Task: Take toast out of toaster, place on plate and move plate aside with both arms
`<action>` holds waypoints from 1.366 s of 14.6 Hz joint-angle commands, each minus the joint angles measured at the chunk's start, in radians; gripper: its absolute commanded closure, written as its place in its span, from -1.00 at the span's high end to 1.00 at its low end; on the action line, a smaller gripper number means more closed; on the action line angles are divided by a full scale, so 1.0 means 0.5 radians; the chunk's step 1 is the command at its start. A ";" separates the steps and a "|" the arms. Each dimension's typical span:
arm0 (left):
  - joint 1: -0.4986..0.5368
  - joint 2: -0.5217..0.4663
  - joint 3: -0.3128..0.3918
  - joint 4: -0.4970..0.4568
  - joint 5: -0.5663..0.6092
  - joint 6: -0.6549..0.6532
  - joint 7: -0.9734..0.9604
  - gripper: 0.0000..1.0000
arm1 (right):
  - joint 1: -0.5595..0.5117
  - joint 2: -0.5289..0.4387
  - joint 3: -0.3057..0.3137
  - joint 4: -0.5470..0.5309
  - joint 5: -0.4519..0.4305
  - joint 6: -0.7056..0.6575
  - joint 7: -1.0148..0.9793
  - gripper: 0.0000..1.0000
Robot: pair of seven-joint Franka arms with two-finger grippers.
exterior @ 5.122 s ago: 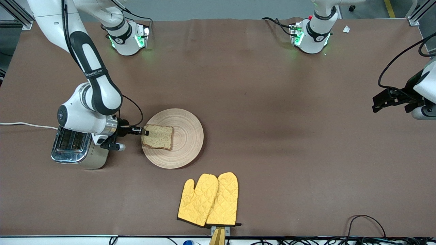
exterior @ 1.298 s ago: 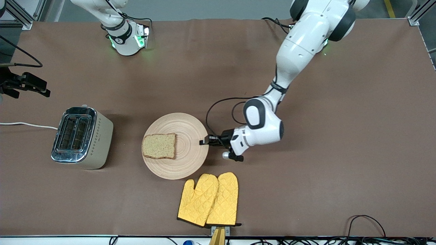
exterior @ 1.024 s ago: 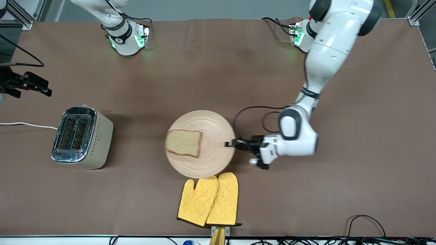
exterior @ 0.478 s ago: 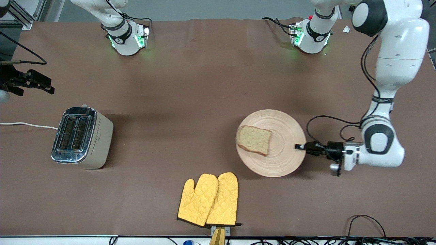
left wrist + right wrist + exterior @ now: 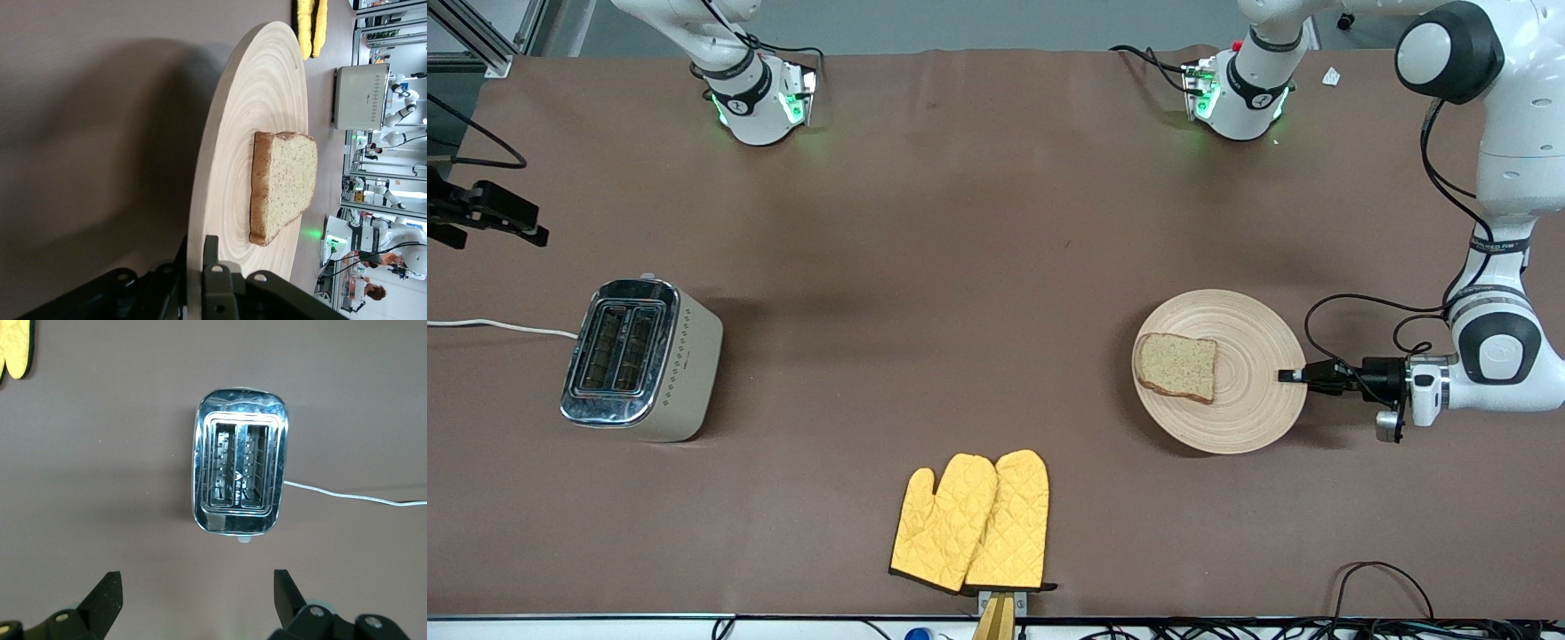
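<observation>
I find the right gripper (image 5: 541, 236) up at the right arm's end of the table, waiting with its fingers (image 5: 103, 599) spread wide and nothing between them; its wrist view looks straight down on the toaster (image 5: 639, 358). The toaster's two slots are bare, its white cord (image 5: 498, 327) trailing off the table edge. The yellow oven mitts (image 5: 971, 523) lie nearest the front camera, mid-table. Toward the left arm's end, I record the plate (image 5: 1249, 404) held just above the brown table (image 5: 960, 222), the toast (image 5: 1178, 365) lying on it. The left gripper (image 5: 1288, 376) is clamped on the plate's rim.
</observation>
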 commanded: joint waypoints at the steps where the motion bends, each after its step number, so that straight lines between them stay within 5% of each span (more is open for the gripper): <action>1: 0.043 0.053 -0.029 0.007 -0.009 -0.056 0.032 -0.97 | -0.049 -0.014 0.021 0.015 -0.033 -0.009 -0.004 1.00; 2: 0.043 0.051 -0.029 0.007 -0.006 -0.056 0.016 -0.89 | -0.055 -0.014 0.021 0.015 -0.036 -0.012 -0.001 1.00; 3: 0.043 0.047 -0.029 0.007 0.000 -0.056 0.016 -0.49 | -0.058 -0.014 0.021 0.012 -0.043 0.003 0.002 1.00; 4: 0.043 0.041 -0.026 0.007 0.000 -0.056 0.016 0.05 | -0.064 -0.014 0.021 0.015 -0.052 0.003 -0.001 1.00; 5: 0.046 0.035 -0.020 0.007 0.003 -0.053 0.019 0.98 | -0.074 -0.014 0.021 0.015 -0.049 0.000 -0.001 1.00; 8: 0.055 -0.050 0.011 0.114 0.272 -0.056 -0.026 1.00 | -0.080 -0.014 0.021 0.015 -0.049 0.000 0.002 1.00; 14: -0.003 -0.556 -0.014 0.252 1.039 -0.056 -0.174 1.00 | -0.107 -0.014 0.021 0.015 -0.024 -0.003 0.024 1.00; 20: -0.448 -1.078 -0.054 0.255 1.368 -0.178 -0.942 1.00 | -0.113 -0.014 0.018 0.082 -0.040 -0.012 -0.004 1.00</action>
